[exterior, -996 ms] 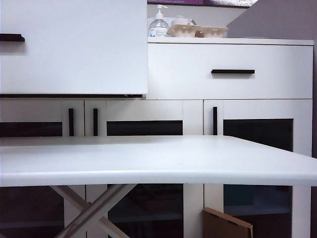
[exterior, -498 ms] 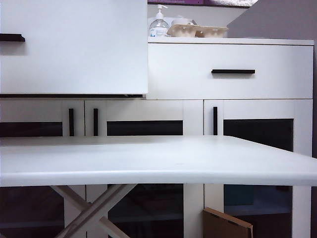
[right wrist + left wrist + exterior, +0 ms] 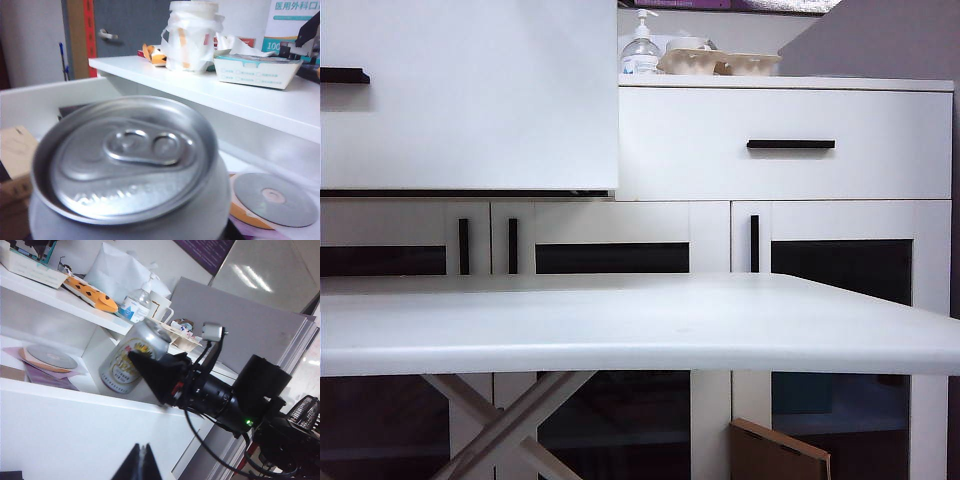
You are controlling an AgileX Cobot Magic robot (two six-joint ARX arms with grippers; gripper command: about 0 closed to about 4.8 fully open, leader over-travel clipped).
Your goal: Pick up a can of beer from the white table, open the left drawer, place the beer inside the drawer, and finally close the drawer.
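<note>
In the left wrist view the silver can of beer [image 3: 131, 360] hangs tilted over the inside of the pulled-out left drawer [image 3: 75, 425], with my right gripper [image 3: 145, 367] shut on it. The can's top [image 3: 127, 155] fills the right wrist view, and that gripper's own fingers are hidden behind it. My left gripper [image 3: 142, 462] is shut and empty in front of the drawer's white front. In the exterior view the drawer front [image 3: 470, 100] stands out from the cabinet above the white table [image 3: 640, 330]. Neither gripper nor the can shows there.
Inside the drawer lie a disc [image 3: 275, 199], purple papers [image 3: 45, 377] and a brown box [image 3: 15, 150]. On the cabinet top stand a pump bottle [image 3: 640, 48], egg cartons [image 3: 720, 62], a mug [image 3: 159, 306] and a bag [image 3: 192, 35]. The right drawer [image 3: 790, 144] is closed.
</note>
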